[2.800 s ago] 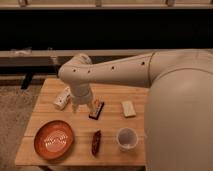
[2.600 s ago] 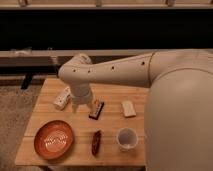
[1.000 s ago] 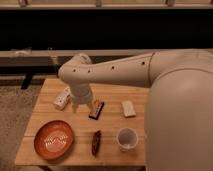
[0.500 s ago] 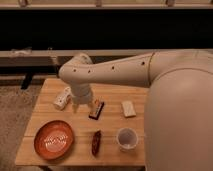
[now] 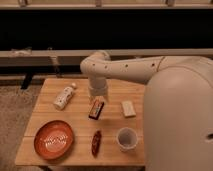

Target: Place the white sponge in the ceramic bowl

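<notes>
Your robot's arm (image 5: 150, 75) reaches in from 3 o'clock over the wooden table (image 5: 50, 116). The ceramic bowl (image 5: 54, 140) sits at the table's 8 o'clock corner, with nothing in it. A white bottle (image 5: 64, 97) lies at 10 o'clock and a white cup (image 5: 127, 139) stands at 5 o'clock. The gripper (image 5: 98, 96) hangs near the centre, just at 12 o'clock of a dark bar (image 5: 96, 109); it is part open. The white sponge (image 5: 128, 108) lies on the table at 3 o'clock of that bar, well apart from the bowl.

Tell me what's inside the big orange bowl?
Only pale markings show inside the bowl; nothing is in it. The sponge lies on the table, near the gripper, which hangs by the brown bar. Nothing covers the bowl.
</notes>
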`<action>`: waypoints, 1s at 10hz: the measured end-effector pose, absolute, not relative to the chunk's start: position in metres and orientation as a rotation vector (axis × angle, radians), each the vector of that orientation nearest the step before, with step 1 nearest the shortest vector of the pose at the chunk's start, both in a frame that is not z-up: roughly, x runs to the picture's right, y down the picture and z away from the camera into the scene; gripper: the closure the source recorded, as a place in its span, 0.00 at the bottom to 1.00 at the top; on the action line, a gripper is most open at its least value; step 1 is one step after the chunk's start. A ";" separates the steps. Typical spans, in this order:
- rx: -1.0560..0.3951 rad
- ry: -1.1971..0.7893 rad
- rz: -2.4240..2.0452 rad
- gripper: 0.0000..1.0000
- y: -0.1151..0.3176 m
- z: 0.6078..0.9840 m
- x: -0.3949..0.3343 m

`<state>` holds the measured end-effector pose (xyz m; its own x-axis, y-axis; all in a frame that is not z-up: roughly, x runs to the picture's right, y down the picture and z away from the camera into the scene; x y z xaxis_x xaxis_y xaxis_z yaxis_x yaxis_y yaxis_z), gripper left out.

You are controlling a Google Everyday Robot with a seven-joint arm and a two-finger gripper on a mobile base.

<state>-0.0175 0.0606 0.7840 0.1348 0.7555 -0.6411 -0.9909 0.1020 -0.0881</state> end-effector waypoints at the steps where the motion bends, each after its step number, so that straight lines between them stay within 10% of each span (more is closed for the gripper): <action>1: -0.579 0.514 1.368 0.35 0.051 0.799 0.005; 10: -0.702 0.655 1.436 0.35 0.086 0.876 0.149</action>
<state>0.1488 0.0862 0.8755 0.0352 0.6430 -0.7650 -0.9992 0.0102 -0.0374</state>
